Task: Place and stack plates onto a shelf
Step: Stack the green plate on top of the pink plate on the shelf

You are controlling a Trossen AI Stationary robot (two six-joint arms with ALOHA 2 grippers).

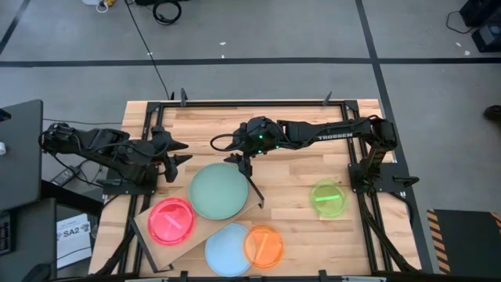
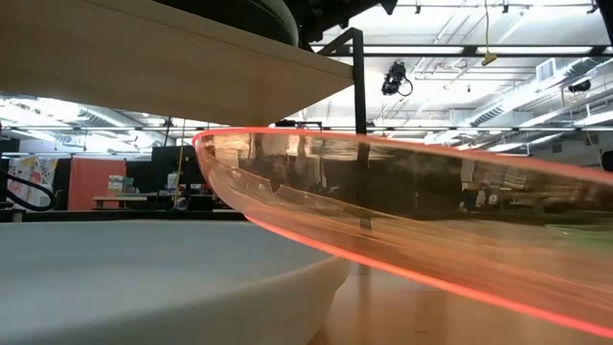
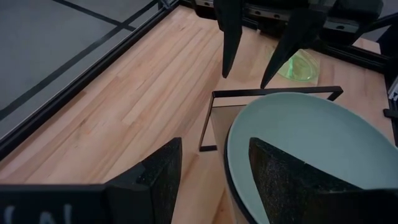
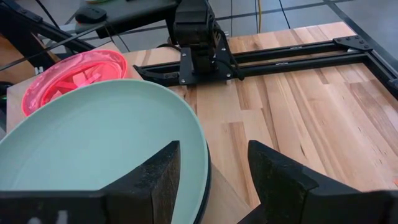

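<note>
Nearest the front edge of the tabletop (image 1: 313,235): light-blue plate (image 1: 228,249) and orange plate (image 1: 264,246), side by side and touching or overlapping slightly. In the low view the orange plate's rim tilts up over the blue one.

Just behind them, the shelf (image 1: 149,229) lies at an angle, its black frame (image 1: 254,190) at the far right end. Pink plate (image 1: 171,220) sits on the shelf's left part. Mint plate (image 1: 219,191) sits toward the frame end; a dark rim shows under it in the right wrist view, possibly the black plate, but I cannot confirm this.

Neon-green plate (image 1: 328,198) sits alone on the tabletop to the right, well apart from the shelf.

Right claw (image 1: 243,161) hangs over the far edge of the mint plate, fingers about half open, holding nothing. The right wrist view shows the plate rim between its fingers (image 4: 152,180), with no contact visible.

Left claw (image 1: 179,152) is left of the mint plate, near the shelf, fingers about half open, empty.
</note>
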